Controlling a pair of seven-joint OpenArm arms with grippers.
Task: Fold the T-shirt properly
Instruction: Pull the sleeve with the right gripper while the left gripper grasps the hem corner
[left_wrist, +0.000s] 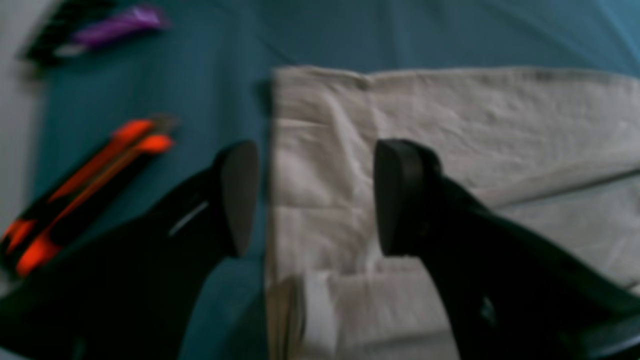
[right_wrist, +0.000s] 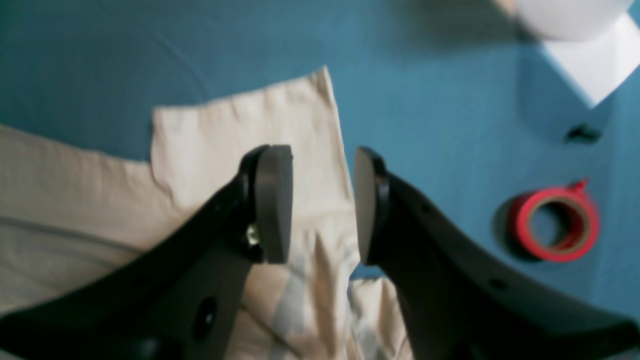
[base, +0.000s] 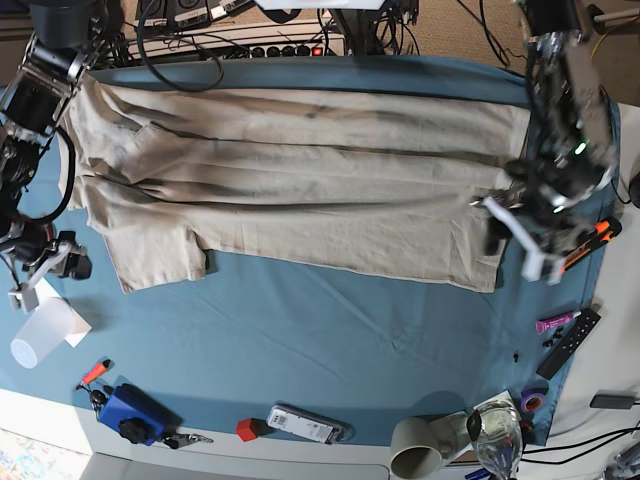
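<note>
T-shirt (base: 300, 190) flat; left hand (left_wrist: 315, 200) wide, right hand (right_wrist: 322, 205) parted, both empty; red tape roll (right_wrist: 554, 225) nearby.

Parted right claw (right_wrist: 322, 205) above T-shirt (right_wrist: 240, 145) sleeve, red tape roll (right_wrist: 554, 225) nearby

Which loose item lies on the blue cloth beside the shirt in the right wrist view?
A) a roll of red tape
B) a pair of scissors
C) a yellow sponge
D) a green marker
A: a roll of red tape lies on the blue cloth, apart from the shirt edge.
</note>
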